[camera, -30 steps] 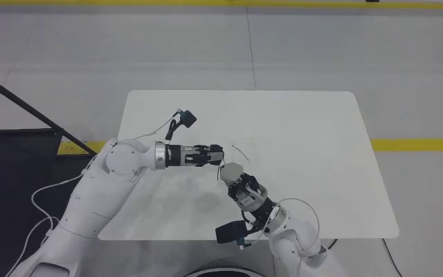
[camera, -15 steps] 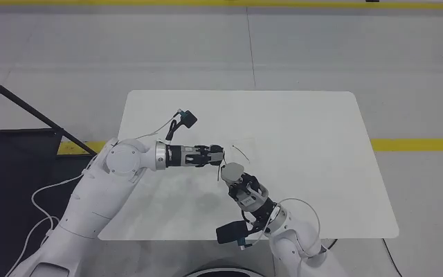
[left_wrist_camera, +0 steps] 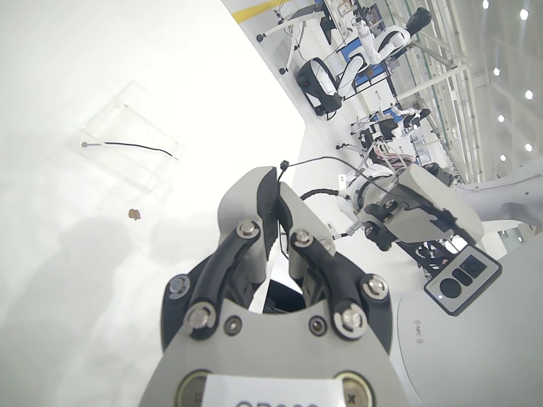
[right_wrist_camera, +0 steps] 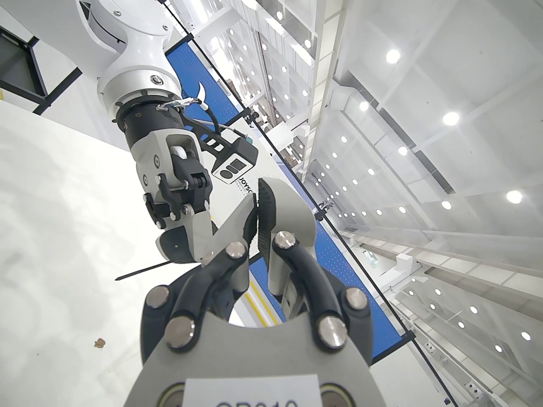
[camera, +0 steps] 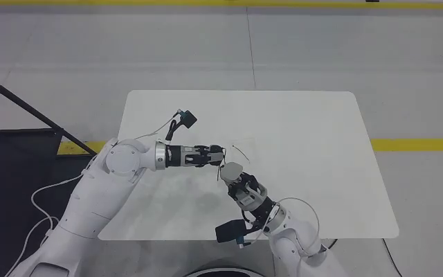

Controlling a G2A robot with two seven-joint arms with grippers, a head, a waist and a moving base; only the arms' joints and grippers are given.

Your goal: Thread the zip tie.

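A: What's the biggest thing in view?

B: A white tabletop [camera: 311, 138] with rounded corners.

A: And where are the arms?

B: They meet over it, left of its middle and toward the robot's side. The left end effector [camera: 219, 154] comes in from the left. The right end effector [camera: 231, 169] comes up from the near edge. Their tips are close together.

A: Wide or narrow?

B: Both are narrow, with the pads pinched almost together on something thin.

A: Is anything flat lying on the tabletop?

B: A clear plastic sheet [left_wrist_camera: 123, 116], just beyond the two end effectors.

A: Where is the zip tie?

B: The zip tie [left_wrist_camera: 322, 158] is held up off the tabletop between the two end effectors. The left one clamps it, with the small square head poking out just past its fingertips. From there the black strap arcs across to the right one, which grips it farther along. In the right wrist view, a straight black end sticks out from under the left pads.

A: Anything smaller?

B: A loose black strand [left_wrist_camera: 131, 146] lies flat on the clear sheet, with a pale knob at one end. Near the sheet's edge, a brown crumb [left_wrist_camera: 135, 213] sits on the bare tabletop.
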